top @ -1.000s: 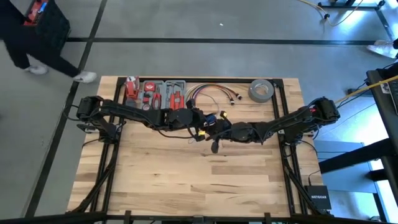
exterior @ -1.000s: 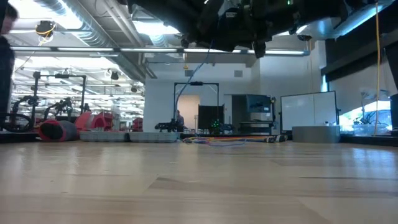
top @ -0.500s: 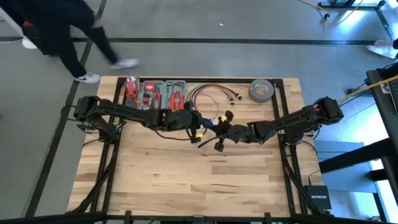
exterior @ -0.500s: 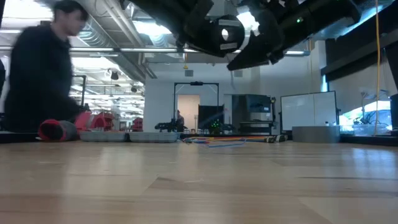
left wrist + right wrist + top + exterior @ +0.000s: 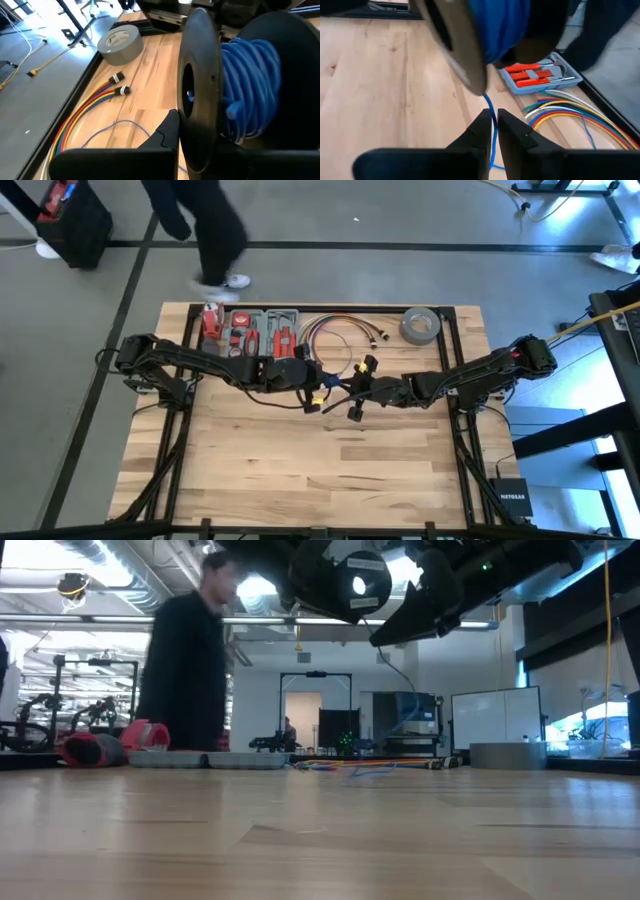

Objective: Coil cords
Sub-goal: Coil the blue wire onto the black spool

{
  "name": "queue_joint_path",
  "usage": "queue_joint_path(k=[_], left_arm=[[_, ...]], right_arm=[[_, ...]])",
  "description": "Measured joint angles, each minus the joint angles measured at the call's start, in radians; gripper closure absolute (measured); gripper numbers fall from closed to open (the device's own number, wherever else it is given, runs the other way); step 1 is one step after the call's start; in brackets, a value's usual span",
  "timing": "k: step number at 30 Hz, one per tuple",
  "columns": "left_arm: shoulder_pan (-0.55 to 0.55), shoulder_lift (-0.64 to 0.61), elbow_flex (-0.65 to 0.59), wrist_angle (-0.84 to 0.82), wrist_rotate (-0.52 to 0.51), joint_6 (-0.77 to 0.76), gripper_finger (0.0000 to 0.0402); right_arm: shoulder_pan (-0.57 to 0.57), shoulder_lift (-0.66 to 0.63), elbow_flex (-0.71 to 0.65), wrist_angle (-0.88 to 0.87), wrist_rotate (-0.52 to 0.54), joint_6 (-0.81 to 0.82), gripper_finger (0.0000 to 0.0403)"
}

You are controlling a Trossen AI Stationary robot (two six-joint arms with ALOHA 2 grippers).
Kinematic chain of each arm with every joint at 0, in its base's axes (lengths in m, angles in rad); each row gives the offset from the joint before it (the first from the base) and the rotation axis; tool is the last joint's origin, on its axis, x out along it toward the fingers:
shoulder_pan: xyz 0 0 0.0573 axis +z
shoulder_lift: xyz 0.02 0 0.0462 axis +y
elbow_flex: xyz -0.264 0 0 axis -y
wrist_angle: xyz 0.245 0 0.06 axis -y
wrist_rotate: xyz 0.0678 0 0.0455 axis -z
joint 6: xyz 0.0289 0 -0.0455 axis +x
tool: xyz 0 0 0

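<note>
The high view shows both arms meeting above the worktop (image 5: pixel 300 470) centre. The left pincer (image 5: pixel 322 387) is clamped on a black spool (image 5: pixel 200 85) wound with blue wire (image 5: pixel 247 90). The right pincer (image 5: pixel 491 120) stands slightly parted around the trailing strand.

1. Both arms meet over the middle of the tabletop (image 5: pixel 300 470), left claw (image 5: pixel 318 392) just beside right claw (image 5: pixel 356 388).
2. Between them, raised off the tabletop, sits a spool (image 5: pixel 200 90) with wire (image 5: pixel 247 85) wound on it.
3. Along the far edge: tool tray (image 5: pixel 255 330) on the left, cable bundle (image 5: pixel 335 332) in the middle, tape roll (image 5: pixel 420 326) on the right.
4. Beyond the far edge, on the floor, a person (image 5: pixel 205 230) passes.
</note>
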Motion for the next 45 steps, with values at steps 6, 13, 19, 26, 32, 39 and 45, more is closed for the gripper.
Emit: queue_joint_path(k=[6,13,19,26,32,39,45], left_arm=[[-0.001,0.0,0.0,-0.013,-0.003,-0.001,0.0402],[-0.002,0.0,0.0,-0.028,-0.004,-0.001,0.0402],[-0.001,0.001,0.0,-0.027,-0.004,-0.011,0.0402],[-0.001,0.001,0.0,-0.009,-0.005,-0.01,0.0402],[0.0,0.002,0.0,-0.013,-0.005,-0.009,0.0402],[-0.001,0.002,0.0,-0.013,-0.005,0.001,0.0402],[0.0,0.002,0.0,-0.013,-0.005,0.0,0.0402]], right_arm=[[0.001,-0.029,0.0,-0.03,0.011,-0.005,0.0346],[0.062,-0.19,0.002,-0.284,0.016,0.028,0.0265],[0.131,-0.224,-0.035,-0.398,0.036,0.107,0.023],[0.14,-0.107,-0.229,-0.023,-0.001,0.164,0.023],[0.139,-0.013,-0.26,0.129,-0.039,0.187,0.023],[0.138,-0.051,-0.201,-0.022,-0.127,0.189,0.0231],[0.138,-0.095,-0.163,-0.141,-0.146,0.284,0.0231]])
